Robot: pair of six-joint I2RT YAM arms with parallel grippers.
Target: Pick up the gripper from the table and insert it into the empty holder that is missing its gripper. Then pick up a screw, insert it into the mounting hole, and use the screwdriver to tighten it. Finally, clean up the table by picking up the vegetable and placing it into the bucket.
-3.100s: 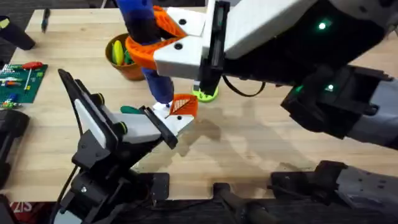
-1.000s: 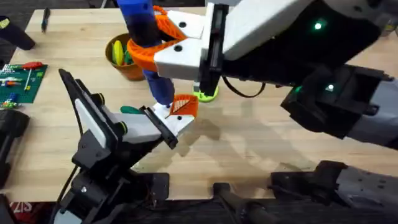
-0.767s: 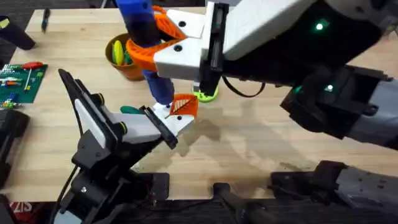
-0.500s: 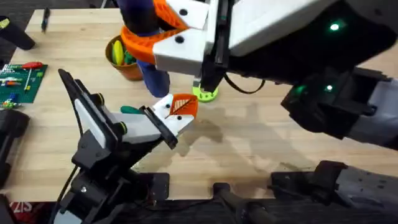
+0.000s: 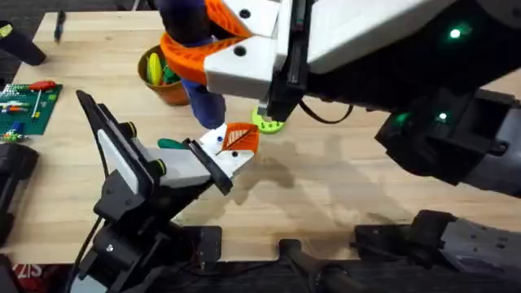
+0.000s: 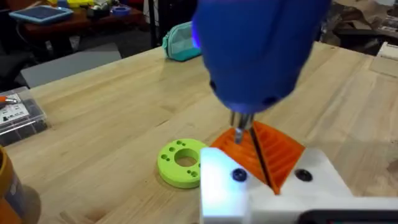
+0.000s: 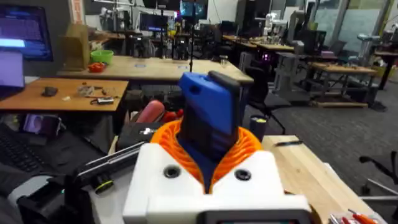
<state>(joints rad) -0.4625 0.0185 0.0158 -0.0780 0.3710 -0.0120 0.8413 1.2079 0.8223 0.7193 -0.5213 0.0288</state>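
Lifted since a moment ago, my right gripper [image 7: 208, 171], clamped on the screwdriver [image 5: 191, 49], must come down plumb onto the screw [image 6: 239, 175] in the holder [image 5: 221, 159].

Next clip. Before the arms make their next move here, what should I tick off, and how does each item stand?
1. Screwdriver held by the right pincer: ok, the orange bracket wraps its blue body.
2. Orange gripper wedge seated in the white holder: ok, it sits at the holder's end.
3. Screwdriver tip engaged with a screw: cannot tell; it hangs right at the wedge, contact unclear.
4. Screw tightened: cannot tell.
5. Vegetable in the bucket: cannot tell; yellow and green pieces lie inside, but a green item lies on the table beside the holder.
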